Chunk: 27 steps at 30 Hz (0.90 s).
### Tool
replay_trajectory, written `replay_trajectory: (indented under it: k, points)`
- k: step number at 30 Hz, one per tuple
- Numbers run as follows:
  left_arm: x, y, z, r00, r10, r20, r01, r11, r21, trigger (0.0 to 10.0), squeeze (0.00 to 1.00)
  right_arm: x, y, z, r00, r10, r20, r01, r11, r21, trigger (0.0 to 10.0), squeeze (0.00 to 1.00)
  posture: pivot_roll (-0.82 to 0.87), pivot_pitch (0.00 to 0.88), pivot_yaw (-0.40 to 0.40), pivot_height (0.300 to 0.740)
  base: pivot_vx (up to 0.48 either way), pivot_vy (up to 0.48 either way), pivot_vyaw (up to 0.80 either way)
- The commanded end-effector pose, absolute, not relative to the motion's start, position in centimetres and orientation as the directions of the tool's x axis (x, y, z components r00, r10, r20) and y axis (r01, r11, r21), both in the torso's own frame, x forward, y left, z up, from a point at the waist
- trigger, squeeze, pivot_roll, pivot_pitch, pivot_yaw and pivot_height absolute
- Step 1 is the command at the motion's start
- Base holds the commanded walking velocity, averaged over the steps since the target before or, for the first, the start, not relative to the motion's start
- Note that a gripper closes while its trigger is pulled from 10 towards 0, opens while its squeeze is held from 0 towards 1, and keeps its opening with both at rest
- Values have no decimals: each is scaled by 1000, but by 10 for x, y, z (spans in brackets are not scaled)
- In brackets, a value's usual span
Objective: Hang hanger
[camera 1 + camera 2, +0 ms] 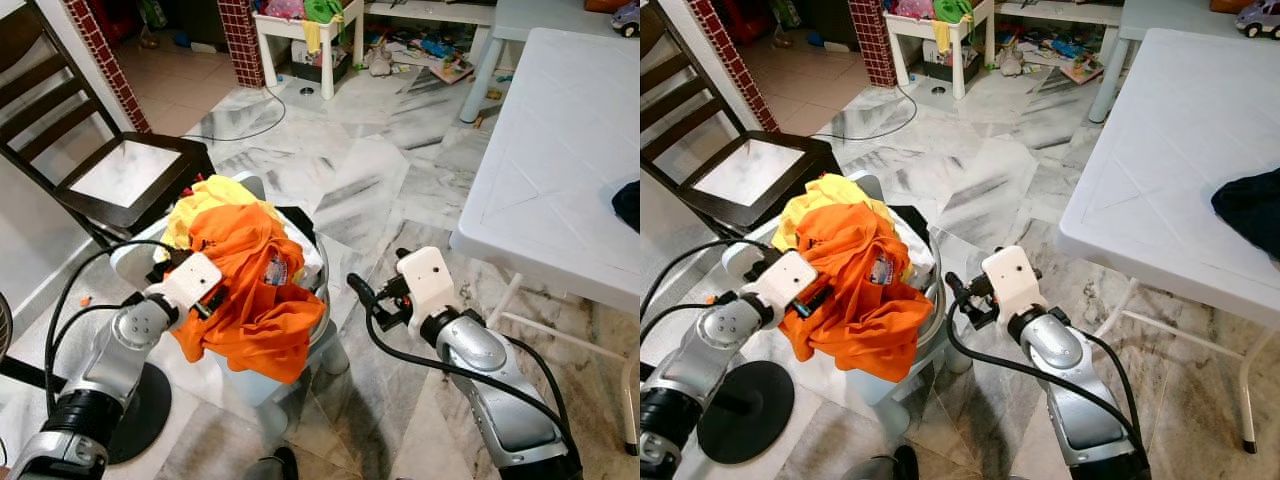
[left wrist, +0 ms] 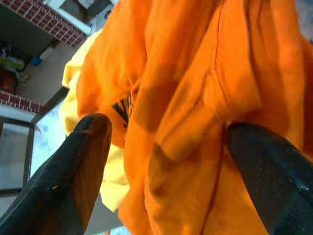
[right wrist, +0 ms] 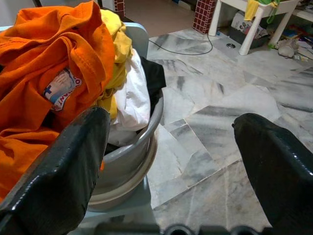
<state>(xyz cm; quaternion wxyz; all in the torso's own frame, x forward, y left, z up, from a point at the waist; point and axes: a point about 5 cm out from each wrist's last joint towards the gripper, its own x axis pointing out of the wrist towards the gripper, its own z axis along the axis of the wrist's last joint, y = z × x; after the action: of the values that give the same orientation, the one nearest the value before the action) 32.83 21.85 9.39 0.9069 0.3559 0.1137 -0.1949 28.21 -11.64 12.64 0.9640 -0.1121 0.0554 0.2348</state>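
the hanger itself can't be made out anywhere; the orange shirt (image 1: 250,290) heaps over a grey basket (image 3: 142,142) at centre-left of the head view, with yellow cloth (image 1: 215,195) behind it. the left gripper (image 2: 161,161) sits against the shirt, jaws apart with orange fabric between the fingers (image 2: 73,166) (not yet pinched). the right gripper (image 3: 171,147) hangs open just right of the basket. best to close the left on a thick fold near the collar, lift slowly, and keep the right ready to steady it.

Clothes (image 1: 245,275) in basket (image 3: 142,142), table (image 1: 560,170) to right.
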Motion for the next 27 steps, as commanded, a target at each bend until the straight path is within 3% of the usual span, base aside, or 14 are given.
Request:
replay_trajectory:
  k: [1,27]
  points:
    - [329,224,93,885,-283,-369,460,653,602,0,0,281,-114,130,884,445,-145,-466,865,-187,10000,0,-65,168,94,740,0,0,0]
    - [327,210,81,824,-392,-408,564,634,529,0,0,283,-115,131,889,435,-141,-456,869,-194,10000,0,-70,170,97,740,0,0,0]
